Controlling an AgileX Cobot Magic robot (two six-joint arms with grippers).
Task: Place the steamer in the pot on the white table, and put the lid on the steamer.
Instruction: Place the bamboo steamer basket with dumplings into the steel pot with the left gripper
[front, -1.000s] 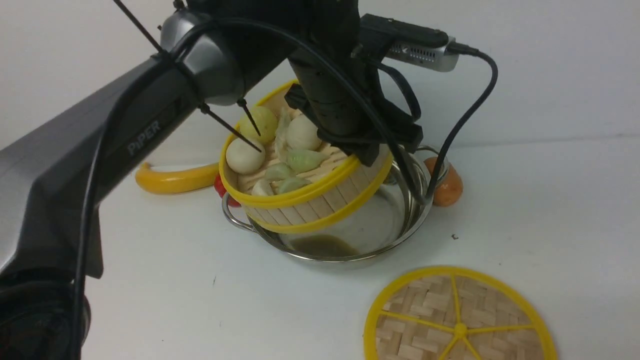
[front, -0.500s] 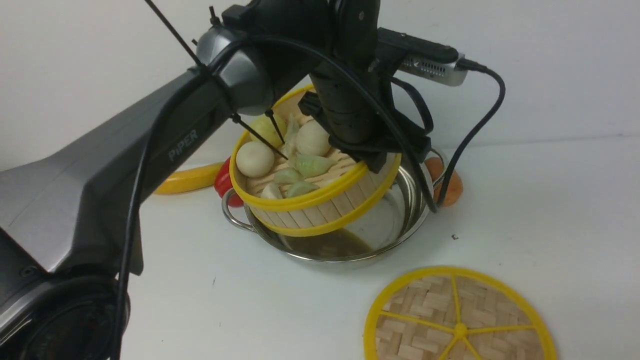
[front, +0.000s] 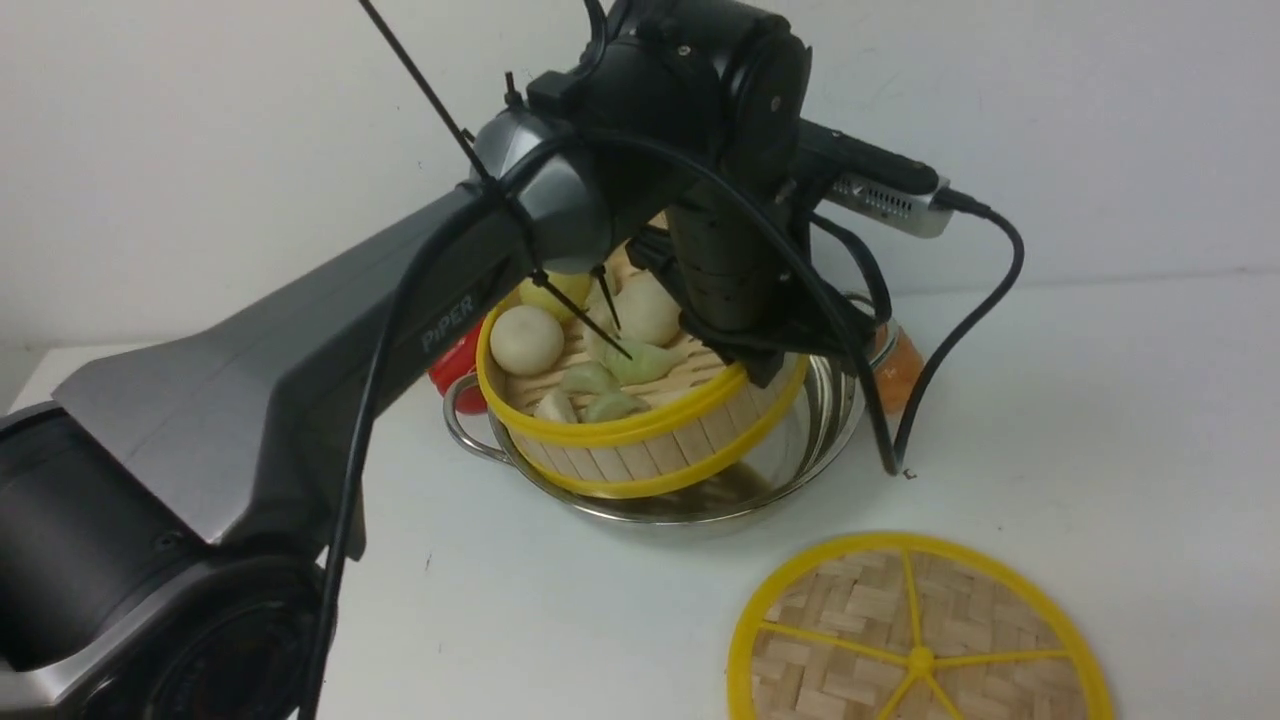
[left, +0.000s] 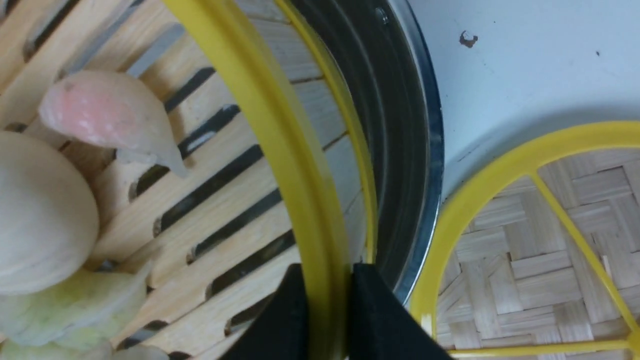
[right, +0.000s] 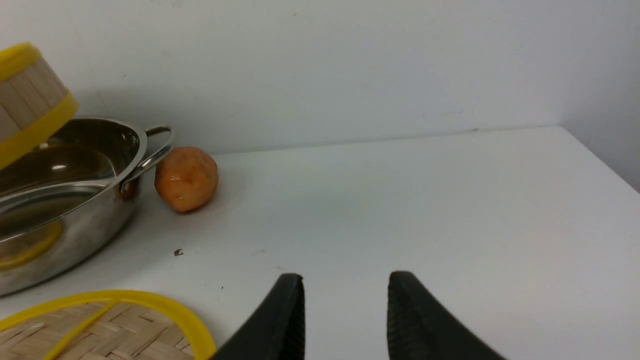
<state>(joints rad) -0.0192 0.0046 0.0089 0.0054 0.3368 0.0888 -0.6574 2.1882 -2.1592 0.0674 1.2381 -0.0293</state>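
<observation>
My left gripper (left: 327, 305) clamps the tilted steamer's (front: 640, 450) rim above the pot (front: 815, 440); my right gripper (right: 346, 305) (fingers apart) holds nothing. The lid (front: 920, 630) lies toward the bench's (front: 560, 610) near edge.

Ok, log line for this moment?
left gripper: gripping steamer, tilted over pot | right gripper: open, empty | lid: on table

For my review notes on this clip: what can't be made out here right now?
- Front view: the far rim of the steamer, hidden behind the left arm.
- Front view: the near edge of the lid, cut off by the bottom edge.
- Left wrist view: the tips of the left gripper, blurred and partly cut off.
- Right wrist view: the pot's other handle, beyond the picture's edge.
</observation>
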